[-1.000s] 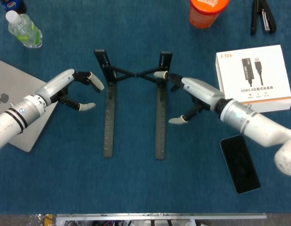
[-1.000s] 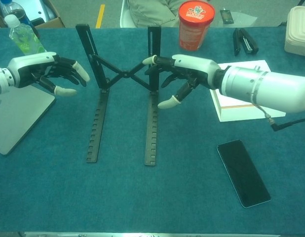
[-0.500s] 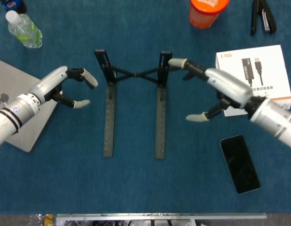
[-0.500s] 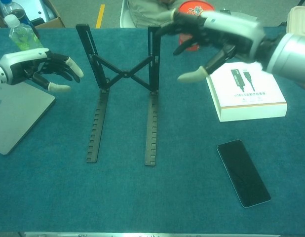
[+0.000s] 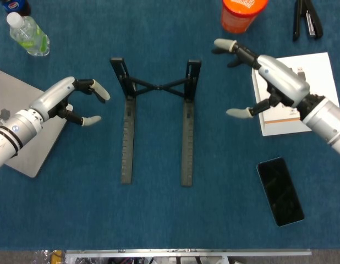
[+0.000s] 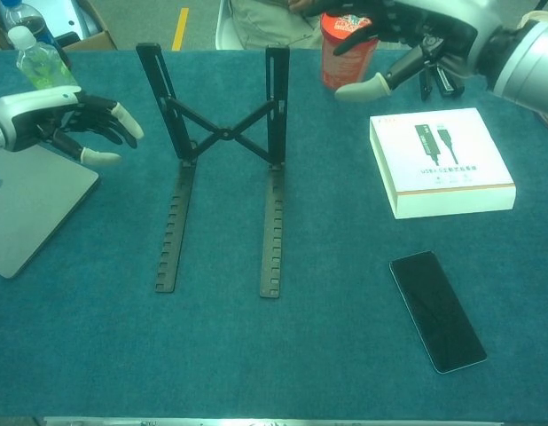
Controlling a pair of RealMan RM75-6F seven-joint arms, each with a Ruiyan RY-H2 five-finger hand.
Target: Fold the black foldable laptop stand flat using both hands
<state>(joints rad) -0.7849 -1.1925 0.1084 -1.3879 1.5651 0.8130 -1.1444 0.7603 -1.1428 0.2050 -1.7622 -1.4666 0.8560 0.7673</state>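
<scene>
The black laptop stand (image 5: 155, 118) sits unfolded at frame centre, untouched. The left hand (image 5: 71, 102) hovers at middle left beside it, fingers apart, holding nothing. The right hand (image 5: 258, 77) hangs at upper right above the white USB box (image 6: 442, 161), spread wide and empty.

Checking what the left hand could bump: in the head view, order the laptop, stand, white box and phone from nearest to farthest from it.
From the left hand:
1. Laptop, under its wrist at the left edge.
2. Stand, just to its right, mid-table.
3. Phone, front right.
4. White box, far right.
</scene>
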